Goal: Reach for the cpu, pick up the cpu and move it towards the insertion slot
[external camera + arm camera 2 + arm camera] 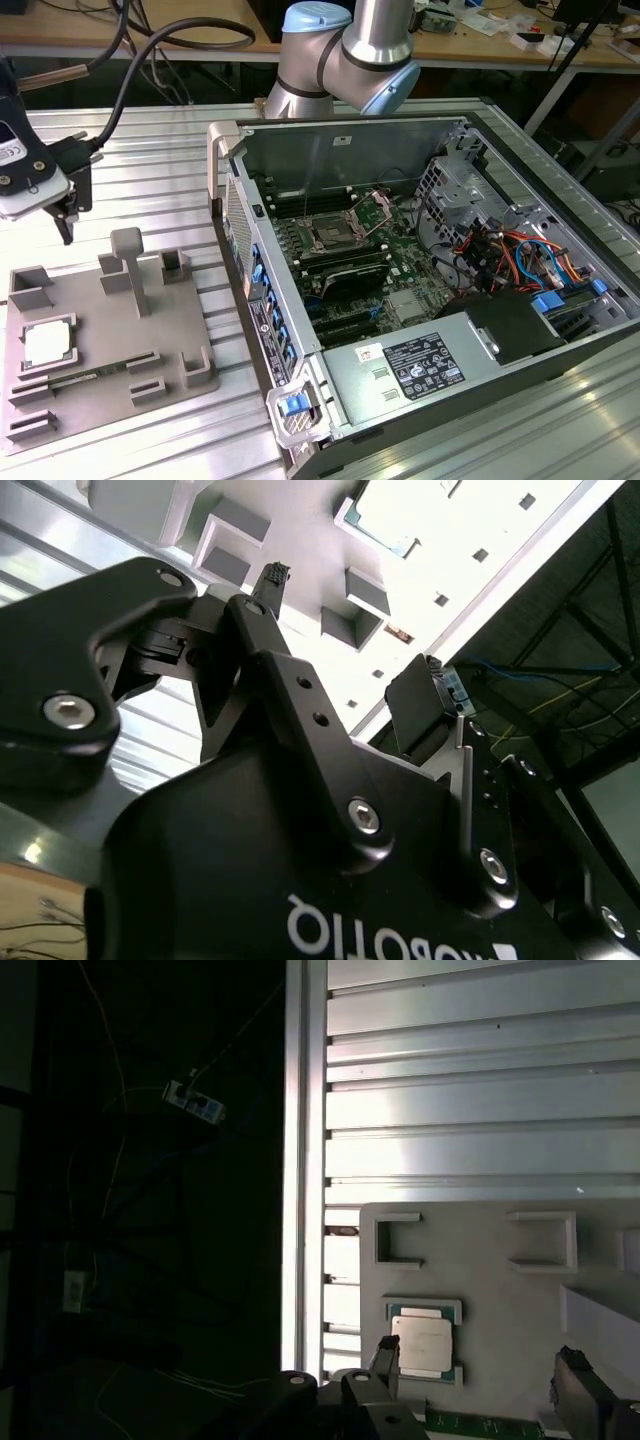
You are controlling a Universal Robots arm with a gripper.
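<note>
Your fingers (386, 1358) stand apart, holding nothing. The cpu (423, 1343) lies flat in a recess of the grey tray (500, 1280) on the worktop (150, 170), below them. One finger looks lined up over the chip's edge. If you descend like this, it may strike the lid or catch the recess wall. The insertion slot (333, 236) sits well apart, inside the computer case (330, 150).

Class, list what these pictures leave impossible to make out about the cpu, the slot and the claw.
- cpu: one corner hidden behind a finger of the claw, first wrist view.
- insertion slot: details of its dark centre too small to tell, exterior view.
- claw: housing cut off by the exterior view's left edge.
</note>
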